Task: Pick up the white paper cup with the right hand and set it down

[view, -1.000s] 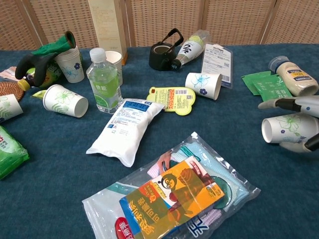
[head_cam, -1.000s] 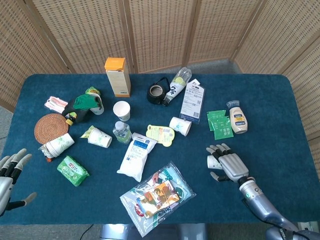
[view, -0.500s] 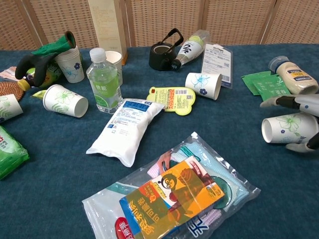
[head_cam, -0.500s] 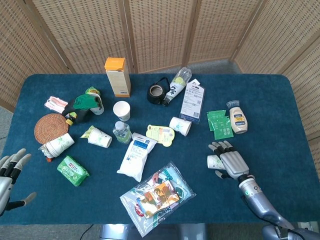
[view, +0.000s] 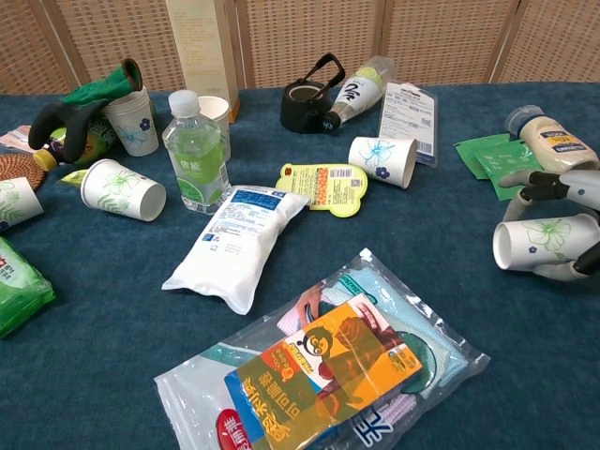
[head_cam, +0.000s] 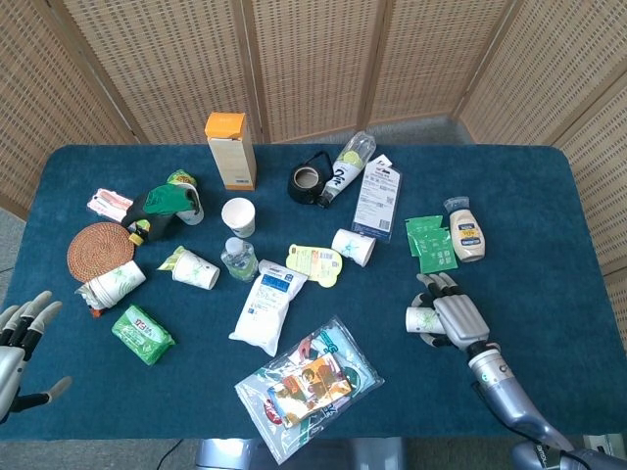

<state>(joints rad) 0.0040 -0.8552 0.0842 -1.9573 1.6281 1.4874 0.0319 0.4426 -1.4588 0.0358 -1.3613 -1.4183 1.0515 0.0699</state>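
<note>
A white paper cup [head_cam: 419,320] with a green flower print lies on its side on the blue table [head_cam: 549,225], at the front right, mouth facing left. My right hand [head_cam: 455,318] wraps it from the right. In the chest view the fingers [view: 536,184] curl over the top of the cup [view: 534,242] and the thumb sits under it. The cup still rests on the cloth. My left hand [head_cam: 20,338] hovers off the table's front left corner, fingers spread, holding nothing.
Another paper cup [head_cam: 354,246] lies left of the green packets [head_cam: 429,242]; a mayonnaise bottle [head_cam: 467,235] lies beyond my right hand. A snack bag [head_cam: 309,384], white pouch [head_cam: 267,305], water bottle [head_cam: 238,259] and more cups [head_cam: 196,269] fill the middle and left.
The right hand's fingers have curled down from a flat spread to close around the cup. The cup has barely moved. The left hand has stayed put.
</note>
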